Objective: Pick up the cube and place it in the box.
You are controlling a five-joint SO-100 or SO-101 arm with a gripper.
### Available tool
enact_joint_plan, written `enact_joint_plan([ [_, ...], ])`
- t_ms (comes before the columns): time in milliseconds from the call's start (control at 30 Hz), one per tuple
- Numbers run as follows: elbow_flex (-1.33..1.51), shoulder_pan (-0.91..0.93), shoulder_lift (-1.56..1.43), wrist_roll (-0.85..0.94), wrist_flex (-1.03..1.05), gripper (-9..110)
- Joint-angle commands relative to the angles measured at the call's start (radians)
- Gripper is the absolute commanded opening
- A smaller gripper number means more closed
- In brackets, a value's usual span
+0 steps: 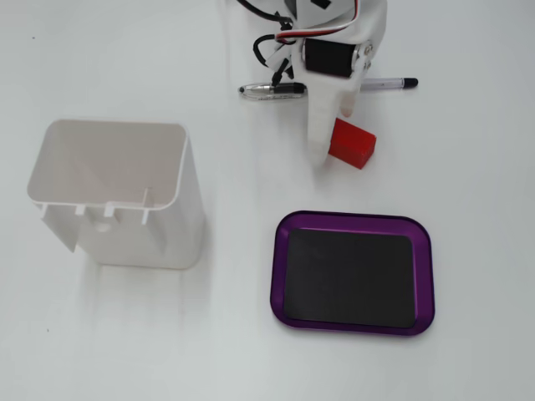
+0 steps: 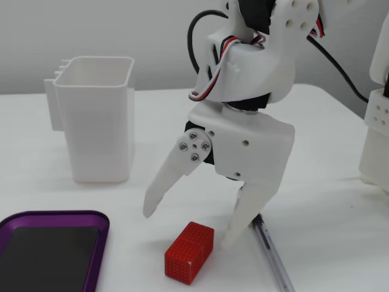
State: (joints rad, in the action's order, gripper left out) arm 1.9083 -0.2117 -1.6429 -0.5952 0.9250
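Note:
The red cube lies on the white table just above the box in a fixed view. In another fixed view the cube lies low at the front. My white gripper is open and empty, pointing down at the table. In the side-on fixed view the gripper has its fingertips spread to either side of the cube, which sits slightly in front of the gap. The box, a purple-rimmed tray with a black floor, is empty; it also shows at the lower left.
A tall white plastic bin stands left of the tray and shows at the back left in the other fixed view. A pen lies under the arm, close beside one finger. A white structure stands at the right edge.

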Motion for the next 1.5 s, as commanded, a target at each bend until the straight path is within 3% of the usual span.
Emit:
enact_joint_plan([
  [0,-0.009,-0.006,-0.018,-0.006,0.066,30],
  [167,-0.041,0.006,-0.005,0.008,0.166,30],
  [733,-0.245,0.012,0.199,-0.009,0.121,30],
  [900,-0.252,-0.04,0.215,-0.002,0.117,20],
  [1067,-0.252,-0.087,0.219,0.003,0.112,-1],
  [1267,-0.253,-0.092,0.202,0.014,0.121,-1],
  [1467,-0.333,-0.089,0.077,0.253,0.175,-1],
])
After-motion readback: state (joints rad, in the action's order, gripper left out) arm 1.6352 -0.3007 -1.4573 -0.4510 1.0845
